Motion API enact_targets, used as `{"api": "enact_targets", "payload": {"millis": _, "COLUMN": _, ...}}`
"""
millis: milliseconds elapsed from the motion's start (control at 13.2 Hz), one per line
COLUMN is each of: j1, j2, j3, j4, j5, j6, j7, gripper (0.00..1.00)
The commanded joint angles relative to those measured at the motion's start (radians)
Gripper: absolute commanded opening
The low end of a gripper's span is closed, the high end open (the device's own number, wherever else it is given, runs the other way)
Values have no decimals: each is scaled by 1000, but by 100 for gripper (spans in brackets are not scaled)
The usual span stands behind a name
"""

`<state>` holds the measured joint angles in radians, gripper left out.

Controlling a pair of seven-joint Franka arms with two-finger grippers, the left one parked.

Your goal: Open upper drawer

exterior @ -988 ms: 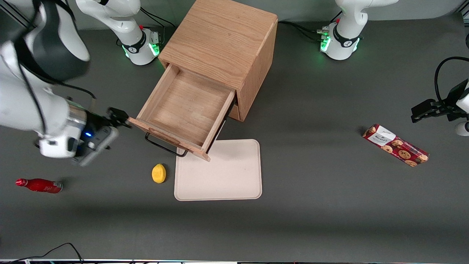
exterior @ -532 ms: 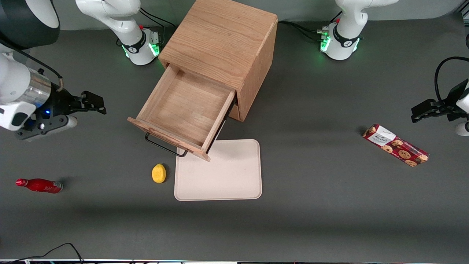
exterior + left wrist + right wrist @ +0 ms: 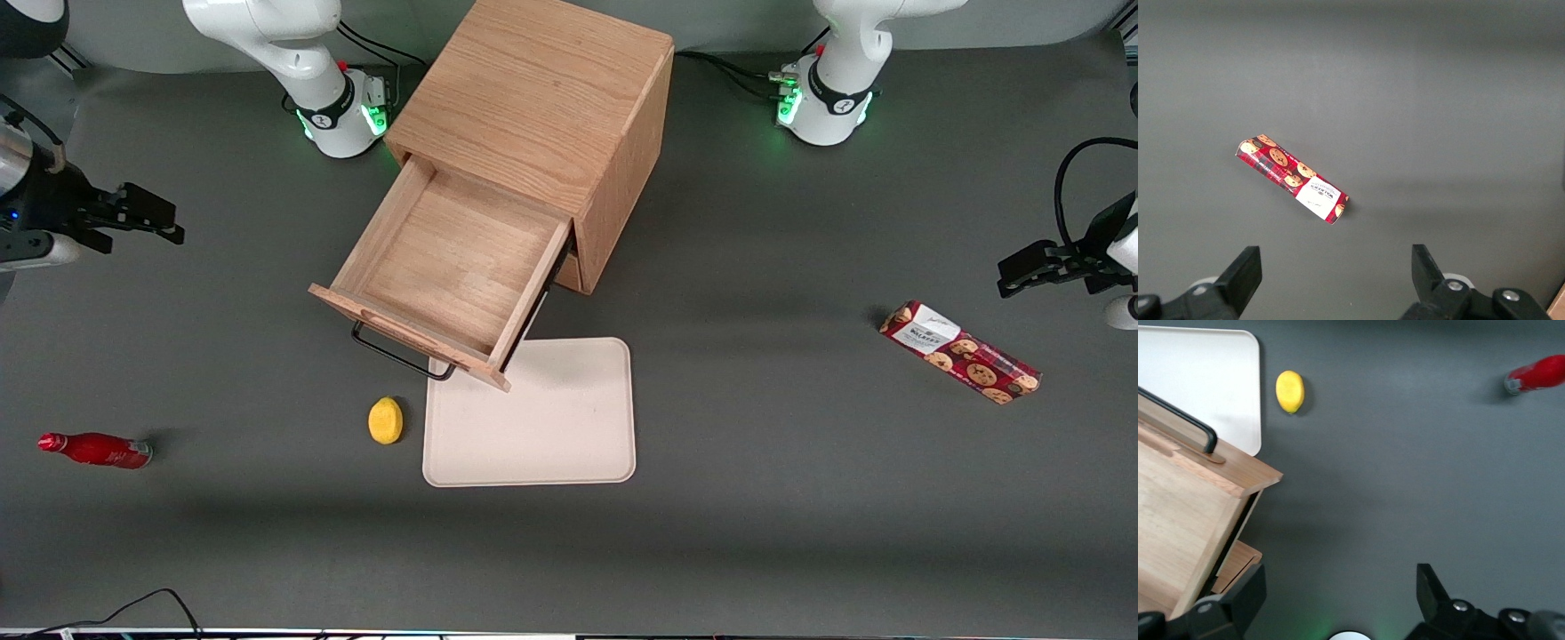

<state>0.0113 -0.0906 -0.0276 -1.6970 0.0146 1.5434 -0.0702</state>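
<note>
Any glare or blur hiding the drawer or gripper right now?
Front view: even light, soft shadows, no glare; upper drawer sharp, pulled out; gripper open, toward the working arm's end. Right wrist view: drawer front crisp, gripper fingers slightly soft.

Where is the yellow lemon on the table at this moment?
In the front view, the lemon lies on the table beside the beige tray, nearer the camera than the open upper drawer; the open gripper is far off, empty.
</note>
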Motion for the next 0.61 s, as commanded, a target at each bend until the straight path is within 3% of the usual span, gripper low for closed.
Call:
{"api": "enact_targets", "payload": {"millis": 0, "j1": 32, "j2": -21, "j3": -26, "j4": -29, "j5": -51, "j6": 24, "j7": 43, "gripper": 100}}
{"api": "enact_targets", "payload": {"millis": 532, "j1": 30, "j2": -14, "j3": -32, "j4": -3, "j5": -53, "j6": 12, "j7": 46, "gripper": 100}}
